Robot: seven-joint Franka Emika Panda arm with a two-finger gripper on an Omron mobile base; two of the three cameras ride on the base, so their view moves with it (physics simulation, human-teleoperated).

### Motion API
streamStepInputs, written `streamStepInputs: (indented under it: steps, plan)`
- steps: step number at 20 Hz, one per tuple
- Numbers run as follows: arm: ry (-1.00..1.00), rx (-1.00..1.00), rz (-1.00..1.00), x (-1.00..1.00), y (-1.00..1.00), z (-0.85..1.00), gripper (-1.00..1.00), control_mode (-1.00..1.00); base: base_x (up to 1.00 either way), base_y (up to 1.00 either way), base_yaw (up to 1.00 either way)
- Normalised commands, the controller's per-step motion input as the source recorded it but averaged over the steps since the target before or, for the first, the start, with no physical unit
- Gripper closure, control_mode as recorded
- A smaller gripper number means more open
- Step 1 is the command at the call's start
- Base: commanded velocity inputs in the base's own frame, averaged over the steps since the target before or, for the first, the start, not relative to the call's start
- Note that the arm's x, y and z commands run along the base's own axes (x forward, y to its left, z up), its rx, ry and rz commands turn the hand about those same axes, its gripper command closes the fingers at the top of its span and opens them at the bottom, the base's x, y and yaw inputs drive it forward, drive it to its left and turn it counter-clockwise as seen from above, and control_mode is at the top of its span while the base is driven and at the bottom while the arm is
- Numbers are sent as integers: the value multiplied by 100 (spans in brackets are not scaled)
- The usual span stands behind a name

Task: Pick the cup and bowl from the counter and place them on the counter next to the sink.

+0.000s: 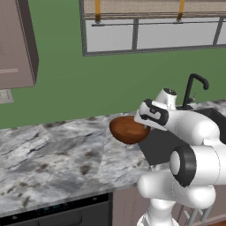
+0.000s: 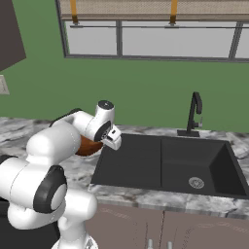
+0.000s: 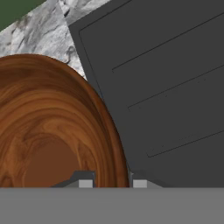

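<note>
The reddish-brown wooden bowl [image 1: 127, 129] hangs tilted just above the marbled counter [image 1: 57, 150], at the left edge of the dark sink [image 1: 162, 143]. My gripper [image 1: 144, 127] is shut on the bowl's right rim. In the hand view, one fingertip sits inside the bowl [image 3: 48, 127] and the other outside it, so the gripper [image 3: 112, 183] pinches the rim with the sink [image 3: 166, 87] beside it. From the right base view, the bowl [image 2: 88, 146] is mostly hidden behind my arm, with the gripper [image 2: 105, 144] near the sink's [image 2: 160, 165] left side. The cup is out of view.
A thin black faucet [image 2: 194, 115] stands behind the sink. A strip of counter [image 2: 146, 197] runs along the sink's front edge. A dark appliance top [image 1: 57, 212] sits below the counter at the lower left. A wall cabinet [image 1: 15, 42] hangs at the upper left.
</note>
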Motion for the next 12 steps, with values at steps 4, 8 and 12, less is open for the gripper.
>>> streamStepInputs:
  steps: [4,8,12]
  plan:
    - [7,0,7,-31,7,0,100,-100,0,0,0]
    - [12,0,7,-31,4,0,100,-100,0,0,0]
    - [12,0,1,-1,9,0,100,-100,0,0,0]
